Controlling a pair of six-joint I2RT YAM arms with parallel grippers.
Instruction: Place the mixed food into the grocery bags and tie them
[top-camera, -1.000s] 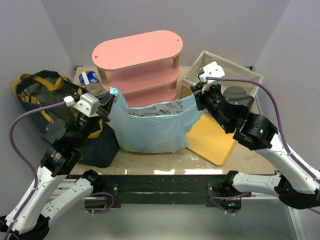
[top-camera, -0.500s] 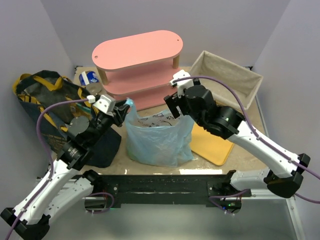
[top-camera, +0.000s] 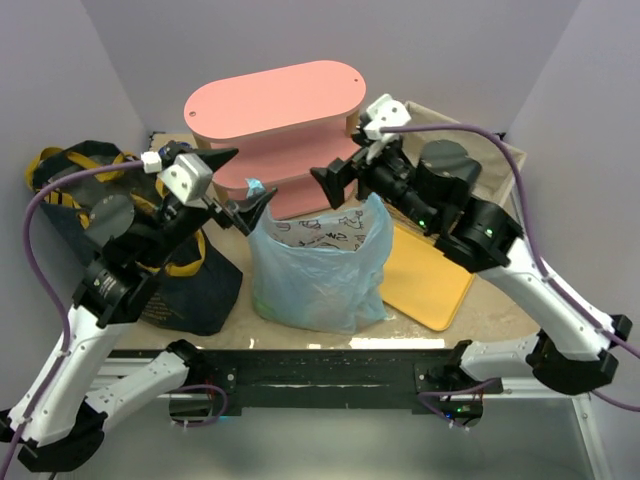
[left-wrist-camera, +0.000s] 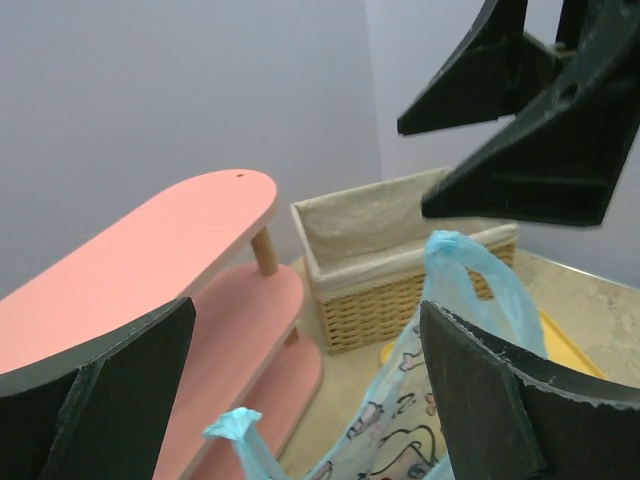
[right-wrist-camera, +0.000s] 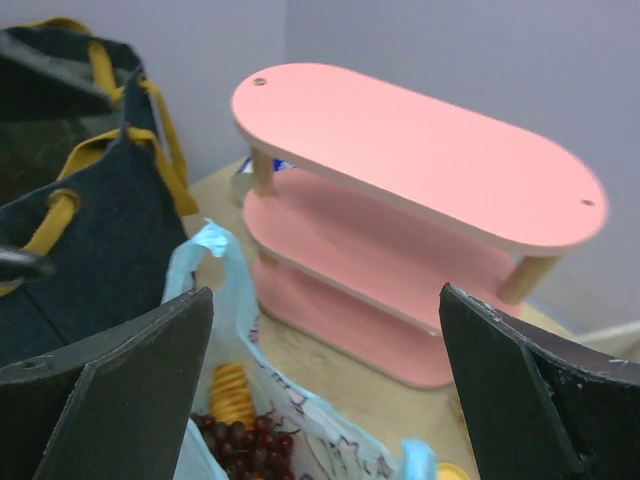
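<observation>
Left of the pink shelf (top-camera: 275, 100), at the left edge of the desk (top-camera: 400, 322), the dark denim tote (top-camera: 195, 290) stands with its yellow handles (top-camera: 182, 255) draped over its rim. What it holds cannot be made out.

The left end effector (top-camera: 254, 174) hangs just in front of the shelf's left end, above the tote's right side. Its jaws are spread wide and hold nothing.

Directly in front of the shelf's middle stands the light-blue plastic bag (top-camera: 315, 270), its mouth open upward. Its two handle loops (top-camera: 256, 190) stick up free, one near each end effector and gripped by neither, so the bag is not tied. The right wrist view looks down into it, where dark grapes (right-wrist-camera: 245, 445) and the end of an orange ridged bread (right-wrist-camera: 228, 385) lie inside.

The right end effector (top-camera: 342, 178) hovers in front of the shelf's right end, above the bag's right side. Its jaws are likewise wide apart and empty.

In front of the shelf and to its right, a yellow tray (top-camera: 430, 285) lies flat on the desk with its left edge against the bag. Right of the shelf, at the back, stands the cloth-lined wicker basket (top-camera: 485, 150), partly hidden by the right arm.
</observation>
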